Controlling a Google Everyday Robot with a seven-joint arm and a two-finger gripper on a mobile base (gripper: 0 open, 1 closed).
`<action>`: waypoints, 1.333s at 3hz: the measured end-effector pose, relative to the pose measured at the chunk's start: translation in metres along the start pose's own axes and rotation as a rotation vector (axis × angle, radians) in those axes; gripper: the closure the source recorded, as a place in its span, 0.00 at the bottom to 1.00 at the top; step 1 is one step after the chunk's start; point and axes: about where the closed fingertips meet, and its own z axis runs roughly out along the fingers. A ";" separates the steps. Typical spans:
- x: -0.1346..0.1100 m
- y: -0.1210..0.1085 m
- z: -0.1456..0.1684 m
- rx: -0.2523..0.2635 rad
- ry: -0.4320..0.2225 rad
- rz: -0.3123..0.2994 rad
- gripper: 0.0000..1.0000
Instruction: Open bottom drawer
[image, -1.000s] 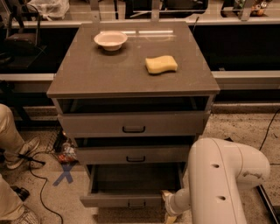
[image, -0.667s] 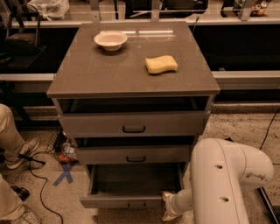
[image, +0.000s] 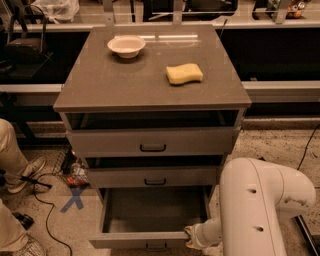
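The grey cabinet (image: 150, 85) has three drawers. The bottom drawer (image: 150, 239) is pulled far out and its empty dark inside shows; its small dark handle (image: 156, 246) sits at the frame's lower edge. My gripper (image: 192, 237) is at the right end of the bottom drawer's front panel, at the end of the white arm (image: 260, 210) that fills the lower right. The top drawer (image: 152, 141) and the middle drawer (image: 155, 176) stand slightly out.
A white bowl (image: 126, 46) and a yellow sponge (image: 184, 74) lie on the cabinet top. A person's legs and shoe (image: 20, 170) are at the left, with cables and a blue X mark (image: 73, 199) on the floor.
The arm has shifted slightly to the right near the drawer's right front corner. The bottom drawer stays pulled out.
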 end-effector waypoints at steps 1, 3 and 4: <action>0.003 0.001 -0.006 0.020 0.000 0.004 1.00; 0.007 0.004 -0.011 0.038 -0.006 0.015 1.00; 0.007 0.004 -0.011 0.038 -0.006 0.015 1.00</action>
